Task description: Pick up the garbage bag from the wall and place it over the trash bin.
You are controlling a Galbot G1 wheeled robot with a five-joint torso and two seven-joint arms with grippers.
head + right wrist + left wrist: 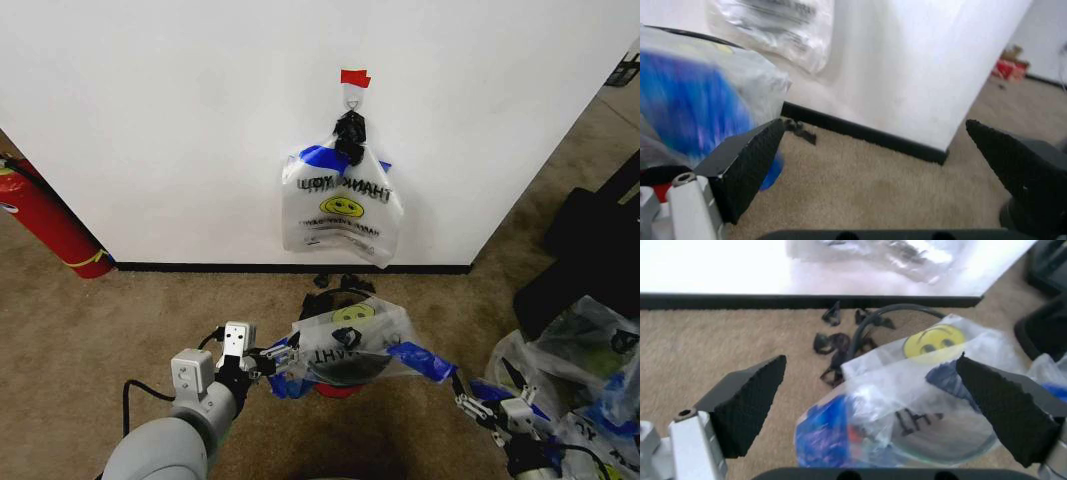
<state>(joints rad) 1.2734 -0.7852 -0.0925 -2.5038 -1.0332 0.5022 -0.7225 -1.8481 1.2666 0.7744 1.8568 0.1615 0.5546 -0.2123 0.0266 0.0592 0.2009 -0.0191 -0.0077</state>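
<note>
— Carpet and white wall (150,120): where do you see the garbage bag (350,338)?
— It lies draped over the trash bin (340,385). Your left end effector (283,362) stands wide beside it, the right end effector (475,408) also wide, holding nothing.
— What remains?
— Probably only seating it better.

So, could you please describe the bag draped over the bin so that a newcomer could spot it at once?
Start at the white wall, where a clipped bunch of bags hangs from a hook. On the carpet below stands the trash bin, between the left gripper and right gripper. The garbage bag is the single one spread over its rim, not hanging.
</note>
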